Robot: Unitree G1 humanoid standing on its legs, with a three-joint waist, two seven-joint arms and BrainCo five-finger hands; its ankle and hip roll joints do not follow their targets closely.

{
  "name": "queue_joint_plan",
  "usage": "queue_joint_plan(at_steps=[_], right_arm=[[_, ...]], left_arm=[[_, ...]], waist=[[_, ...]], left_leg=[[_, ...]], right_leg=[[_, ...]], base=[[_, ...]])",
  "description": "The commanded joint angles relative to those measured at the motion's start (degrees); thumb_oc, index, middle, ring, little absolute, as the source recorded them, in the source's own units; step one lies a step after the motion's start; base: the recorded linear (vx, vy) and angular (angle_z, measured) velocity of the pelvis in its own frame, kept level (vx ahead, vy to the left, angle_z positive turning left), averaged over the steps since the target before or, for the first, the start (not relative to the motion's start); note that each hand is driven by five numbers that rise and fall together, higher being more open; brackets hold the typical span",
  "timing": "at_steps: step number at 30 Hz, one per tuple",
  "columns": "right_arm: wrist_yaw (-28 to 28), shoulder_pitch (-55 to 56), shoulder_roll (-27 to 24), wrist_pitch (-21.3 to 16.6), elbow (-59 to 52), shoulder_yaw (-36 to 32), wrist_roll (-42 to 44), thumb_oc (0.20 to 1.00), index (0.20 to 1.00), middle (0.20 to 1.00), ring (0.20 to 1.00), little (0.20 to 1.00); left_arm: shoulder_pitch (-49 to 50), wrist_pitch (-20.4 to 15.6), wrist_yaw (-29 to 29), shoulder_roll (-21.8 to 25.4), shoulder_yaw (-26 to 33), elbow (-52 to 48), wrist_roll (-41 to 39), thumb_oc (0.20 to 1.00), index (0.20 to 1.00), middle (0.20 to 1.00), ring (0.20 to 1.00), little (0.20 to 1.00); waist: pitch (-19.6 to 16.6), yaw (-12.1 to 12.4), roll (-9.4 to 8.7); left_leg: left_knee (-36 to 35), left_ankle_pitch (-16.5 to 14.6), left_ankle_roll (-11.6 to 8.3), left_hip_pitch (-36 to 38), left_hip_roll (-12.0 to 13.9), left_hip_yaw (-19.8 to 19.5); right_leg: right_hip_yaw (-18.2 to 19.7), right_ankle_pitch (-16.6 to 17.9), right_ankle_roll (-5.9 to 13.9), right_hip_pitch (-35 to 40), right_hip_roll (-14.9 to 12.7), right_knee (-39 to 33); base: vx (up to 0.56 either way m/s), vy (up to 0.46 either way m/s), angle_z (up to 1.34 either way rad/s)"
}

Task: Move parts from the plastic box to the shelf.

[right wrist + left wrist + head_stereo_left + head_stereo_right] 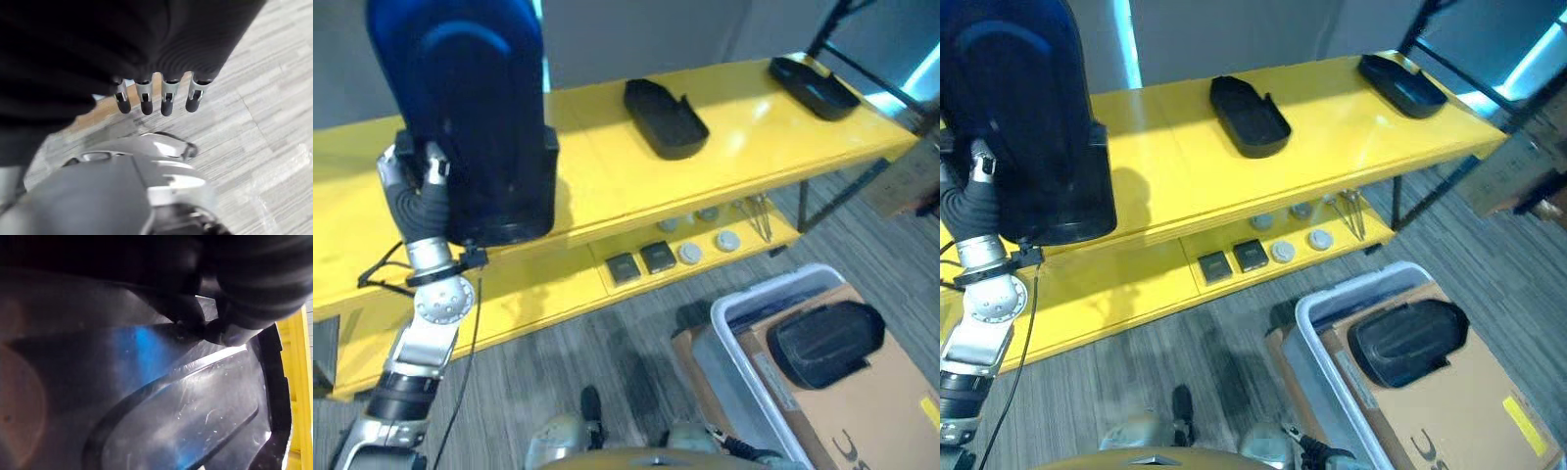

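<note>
A grey wood-grain floor [607,343] runs under a long yellow shelf [607,162] of two tiers, set against a pale wall. On the top tier two black moulded parts are already laid flat: one near the middle [664,117] and one at the far right end [814,85], well apart from each other. A third black part [475,117], tall and hollow, is held upright at the left end of the top tier, its lower edge in the air, well clear of the yellow surface. It appears to be held on end so that it can be lowered and laid down beside the others.

The left hand [411,181] is pressed against the side of this part. In the left wrist view the part's glossy inner wall [186,406] is seen from very close, but most of the fingers are hidden, so it cannot be told whether they are curled round it. The right hand [156,100] hangs idle over the floor with its fingers straight and relaxed, holding nothing.

On the lower tier small items are lined up: two dark square pieces [639,262] and several grey round discs [710,245].

The clear plastic box [744,318] stands on the floor at the lower right. Inside it a brown cardboard sheet [862,401] is seen, with one more black part [824,341] resting on it, so at least one part is judged to remain to be moved.
</note>
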Motion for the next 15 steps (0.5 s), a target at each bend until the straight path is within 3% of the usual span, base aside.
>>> queue_joint_plan(at_steps=[1, 4, 5, 6, 11, 15], right_arm=[[0.7, 1.2, 0.8, 0.7, 2.8, 2.1, 1.1, 1.0, 1.0, 1.0, 1.0, 1.0], [0.7, 1.3, 0.8, 0.7, 2.8, 2.1, 1.1, 1.0, 1.0, 1.0, 1.0, 1.0], [0.7, 1.3, 0.8, 0.7, 2.8, 2.1, 1.1, 1.0, 1.0, 1.0, 1.0, 1.0], [1.4, 2.1, 1.8, -0.4, 2.7, 3.1, 3.7, 1.0, 1.0, 1.0, 1.0, 1.0], [0.8, 2.5, 1.6, 0.9, 2.6, 2.1, 7.1, 1.0, 1.0, 1.0, 1.0, 1.0], [0.2, 2.9, 0.5, 1.9, 2.2, 1.1, 8.8, 1.0, 1.0, 1.0, 1.0, 1.0]], left_arm=[[-3.3, 1.2, 2.7, 0.4, -1.1, -4.2, -0.3, 0.2, 0.2, 0.2, 0.2, 0.2], [-3.3, 1.2, 2.7, 0.4, -1.1, -4.2, -0.3, 0.2, 0.2, 0.2, 0.2, 0.2], [-3.3, 1.2, 2.7, 0.4, -1.1, -4.2, -0.3, 0.2, 0.2, 0.2, 0.2, 0.2], [-3.3, 4.7, 1.9, -1.0, -2.6, -6.9, -0.4, 0.2, 0.2, 0.2, 0.2, 0.2], [-0.1, 5.8, 2.3, -1.6, -2.3, -7.1, -1.4, 0.2, 0.2, 0.2, 0.2, 0.2], [1.1, 6.9, 5.1, -2.2, -2.1, -5.4, -2.2, 0.2, 0.2, 0.2, 0.2, 0.2]], waist=[[-2.4, -2.3, 0.42], [-2.4, -2.3, 0.45], [-2.4, -2.3, 0.45], [-2.1, -3.6, -1.12], [-3.0, -3.2, -1.65], [-2.7, -3.2, -1.38]], left_leg=[[-0.6, -4.6, -6.16, -0.6, 4.1, -5.5], [-0.6, -4.6, -6.17, -0.7, 4.2, -5.6], [-0.6, -4.6, -6.17, -0.7, 4.2, -5.6], [-0.6, -7.0, -5.96, 0.8, 3.5, -10.7], [-0.6, -6.9, -6.94, 1.2, 4.0, -10.6], [-0.2, -6.8, -7.89, 1.3, 4.8, -10.1]], right_leg=[[1.2, 11.2, -0.5, 1.9, 2.3, -13.2], [1.1, 11.3, -0.51, 1.9, 2.3, -13.3], [1.1, 11.3, -0.51, 1.9, 2.3, -13.3], [7.5, 12.7, 0.59, 1.6, 4.5, -19.5], [6.7, 11.7, -0.86, 6.8, 5.6, -24.2], [7.3, 10.5, -2.2, 8.5, 6.2, -25.7]], base=[[0.11, -0.152, 1.01], [0.01, -0.017, 0.73], [0.26, -0.579, 0.49], [0.26, -0.595, 0.22], [0.19, -0.296, 0.85], [0.11, -0.09, 0.0]])
